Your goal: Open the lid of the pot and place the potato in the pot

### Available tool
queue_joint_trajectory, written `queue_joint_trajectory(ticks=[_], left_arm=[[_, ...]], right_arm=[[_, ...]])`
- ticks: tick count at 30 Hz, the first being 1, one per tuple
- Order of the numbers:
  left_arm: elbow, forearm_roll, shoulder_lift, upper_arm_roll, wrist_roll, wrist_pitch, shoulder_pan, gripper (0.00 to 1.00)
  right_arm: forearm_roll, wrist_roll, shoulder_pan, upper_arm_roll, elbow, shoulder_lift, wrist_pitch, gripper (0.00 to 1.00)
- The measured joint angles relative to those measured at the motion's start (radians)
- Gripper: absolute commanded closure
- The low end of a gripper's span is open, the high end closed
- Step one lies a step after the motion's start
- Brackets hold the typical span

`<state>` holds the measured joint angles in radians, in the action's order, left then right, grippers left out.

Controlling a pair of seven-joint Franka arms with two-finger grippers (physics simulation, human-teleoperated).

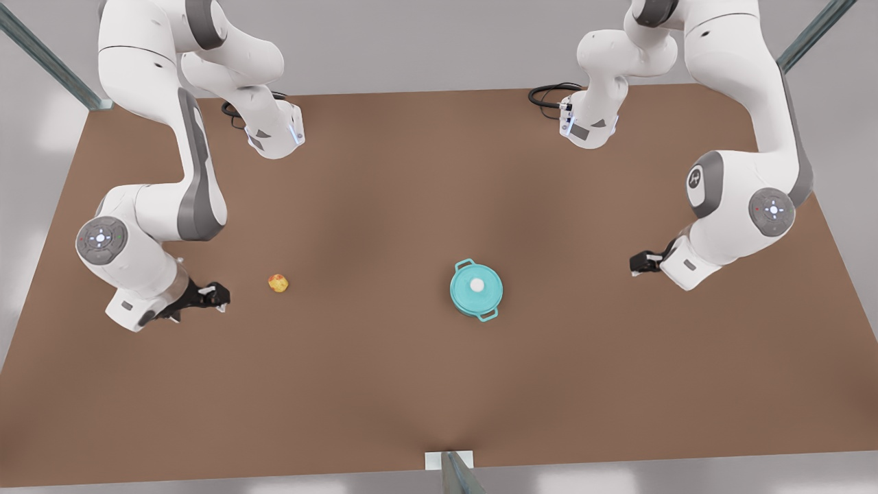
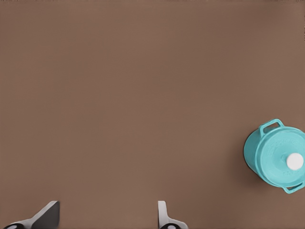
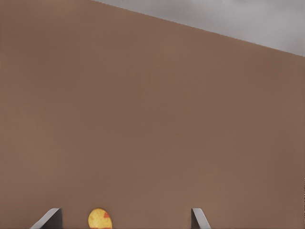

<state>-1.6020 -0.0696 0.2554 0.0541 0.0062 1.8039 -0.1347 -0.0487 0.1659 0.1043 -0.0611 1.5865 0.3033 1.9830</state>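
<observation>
Sitting closed on the brown table (image 1: 384,178): one pot (image 1: 488,316), with the one pot lid (image 1: 477,286) lying flat on its rim, white knob up, both loop handles sticking out from under the disc.

Lying on the table well off to the pot's side, toward the front view's left: one potato (image 1: 278,283), touching neither pot nor lid.

Hovering just beyond the potato, on the side away from the pot: the right gripper (image 1: 221,296), fingers (image 3: 50,219) spread apart and clasping nothing. In the right wrist view, showing the potato (image 3: 99,219) between the two fingertips, nearer one of them, with bare table around it.

Hanging well apart from the pot on its other side, toward the front view's right: the left gripper (image 1: 636,264), fingers (image 2: 164,218) likewise parted and empty. In the left wrist view, showing the pot (image 2: 250,152) with its lid (image 2: 281,157) off to one side, well clear of the fingertips.

Counting two arms, two grippers, one pot, one lid, one potato.
</observation>
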Motion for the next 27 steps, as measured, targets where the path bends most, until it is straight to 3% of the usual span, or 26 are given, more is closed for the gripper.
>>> queue_joint_trajectory(ticks=[3,7,12,14,17,22,27], left_arm=[[0.009,0.008,0.013,-0.001,0.001,0.02,-0.051,0.0],[0.051,0.033,0.103,-0.002,-0.056,0.039,-0.269,0.0],[0.345,0.041,0.378,-0.004,-0.221,0.055,-0.433,0.0],[0.391,0.043,0.437,-0.004,-0.296,0.07,-0.472,0.0],[0.39,0.045,0.473,-0.003,-0.396,0.086,-0.515,0.0],[0.282,0.06,0.478,-0.003,-0.534,0.153,-0.575,0.0],[0.227,0.087,0.48,-0.003,-0.637,0.221,-0.577,0.0]], right_arm=[[-0.002,0.008,0.0,0.0,0.0,0.001,0.045,0.0],[-0.007,0.069,0.009,0.004,-0.017,-0.001,0.048,0.0],[-0.004,0.22,0.009,0.104,-0.024,-0.003,0.027,0.0],[0.001,0.266,0.015,0.131,-0.014,0.006,0.019,0.0],[0.007,0.319,0.033,0.15,0.042,-0.008,0.003,0.0],[0.009,0.365,0.038,0.154,0.348,-0.14,0.092,0.0],[0.01,0.316,0.017,0.148,0.406,-0.133,0.135,0.0]])
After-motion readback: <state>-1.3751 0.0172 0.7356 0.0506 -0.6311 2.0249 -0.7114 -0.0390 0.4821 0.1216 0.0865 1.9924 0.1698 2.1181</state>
